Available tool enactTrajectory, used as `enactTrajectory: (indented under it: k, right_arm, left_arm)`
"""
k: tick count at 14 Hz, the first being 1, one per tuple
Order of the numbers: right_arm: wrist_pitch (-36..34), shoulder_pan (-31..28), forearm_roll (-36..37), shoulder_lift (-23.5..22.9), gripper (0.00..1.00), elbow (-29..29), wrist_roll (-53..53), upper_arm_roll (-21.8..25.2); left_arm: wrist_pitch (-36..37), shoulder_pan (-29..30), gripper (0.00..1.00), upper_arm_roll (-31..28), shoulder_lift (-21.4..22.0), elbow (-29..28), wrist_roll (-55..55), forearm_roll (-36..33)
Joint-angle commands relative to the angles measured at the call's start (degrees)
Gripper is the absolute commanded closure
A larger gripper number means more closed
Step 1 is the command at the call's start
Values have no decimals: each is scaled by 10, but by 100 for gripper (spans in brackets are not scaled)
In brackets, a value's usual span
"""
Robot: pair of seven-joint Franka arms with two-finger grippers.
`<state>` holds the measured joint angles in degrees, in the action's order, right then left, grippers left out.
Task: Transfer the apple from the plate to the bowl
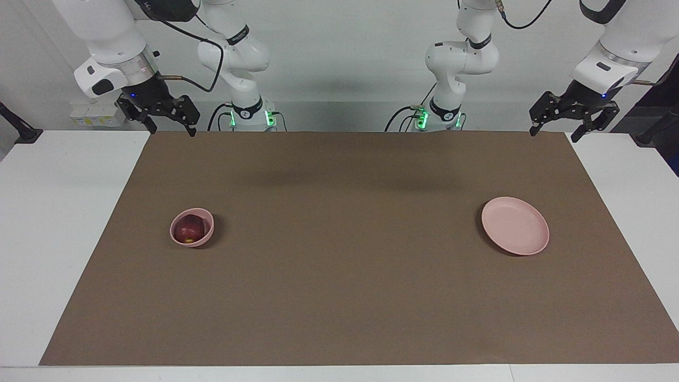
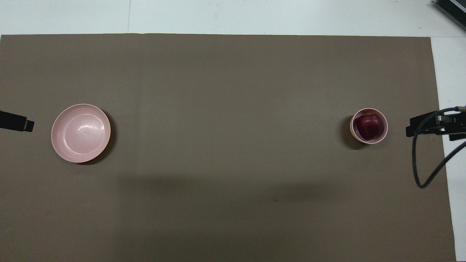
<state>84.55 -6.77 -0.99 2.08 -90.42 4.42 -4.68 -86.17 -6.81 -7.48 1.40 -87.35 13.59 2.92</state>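
Observation:
The dark red apple (image 1: 189, 229) lies inside the small deep pink bowl (image 1: 177, 235), toward the right arm's end of the table. It fills most of the bowl (image 2: 352, 127) in the overhead view, where the apple (image 2: 369, 126) shows too. The flat pink plate (image 1: 514, 225) sits empty toward the left arm's end, and it also shows in the overhead view (image 2: 81, 133). My right gripper (image 1: 172, 129) hangs open and empty in the air over the mat's right end. My left gripper (image 1: 554, 132) hangs open and empty over the mat's left end.
A brown mat (image 1: 339, 276) covers most of the white table (image 1: 63, 223). White table margins lie bare at both ends. A dark object (image 2: 451, 11) sits at the table's corner farthest from the robots, at the right arm's end.

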Motion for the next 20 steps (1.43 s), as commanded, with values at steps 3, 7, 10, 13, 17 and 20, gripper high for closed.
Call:
enactTrajectory:
  k: [3, 7, 10, 13, 17, 20]
  right_arm:
    - [-4, 3, 5, -4, 0, 8, -22, -2]
    - [20, 4, 27, -9, 0, 10, -45, -5]
    - [20, 4, 23, -8, 0, 9, -46, -5]
    - [20, 3, 20, -8, 0, 9, -45, -5]
    - [19, 4, 20, -6, 0, 8, -42, -6]
    - [17, 4, 20, -6, 0, 7, -42, -6]
  left_arm:
    - [4, -8, 0, -5, 0, 6, -1, -14]
    - [3, -10, 0, -5, 0, 6, -1, -15]
    - [4, -9, 0, -5, 0, 6, -1, -15]
    - [6, -10, 0, -5, 0, 6, 0, -16]
    - [6, -10, 0, -5, 0, 6, 0, -16]
    - [7, -10, 0, -5, 0, 6, 0, -16]
